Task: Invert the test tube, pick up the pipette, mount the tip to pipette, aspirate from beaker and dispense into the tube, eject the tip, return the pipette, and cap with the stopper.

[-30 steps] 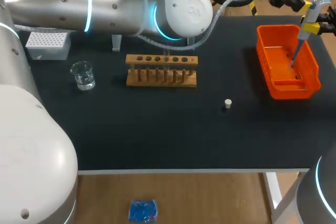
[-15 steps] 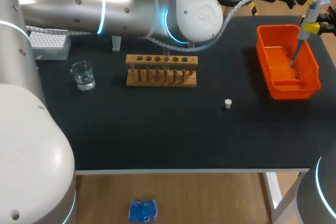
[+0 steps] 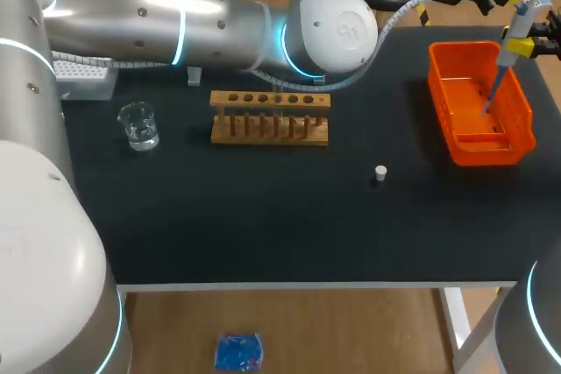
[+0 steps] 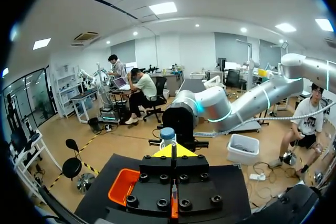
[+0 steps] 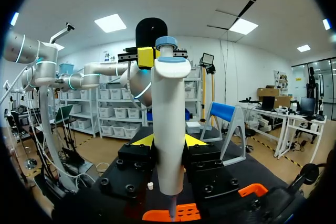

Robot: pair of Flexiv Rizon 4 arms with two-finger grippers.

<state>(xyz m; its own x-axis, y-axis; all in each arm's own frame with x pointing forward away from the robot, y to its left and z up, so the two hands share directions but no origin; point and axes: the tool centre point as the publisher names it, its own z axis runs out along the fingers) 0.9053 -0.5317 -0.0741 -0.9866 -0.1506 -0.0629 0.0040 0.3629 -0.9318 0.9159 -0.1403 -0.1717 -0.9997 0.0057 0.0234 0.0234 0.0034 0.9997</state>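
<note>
pipette is clamped upright in the right gripper, both yellow tips on its white body. it hangs over the orange basket at the table's right side with its nose pointing down into it, i'd guess so the used tip drops into it. left gripper faces it from close by, fingers pinched together on nothing, probably about to press the pipette's button, while tip box, beaker and stopper sit well apart, only the stopper still waiting its turn.
</note>
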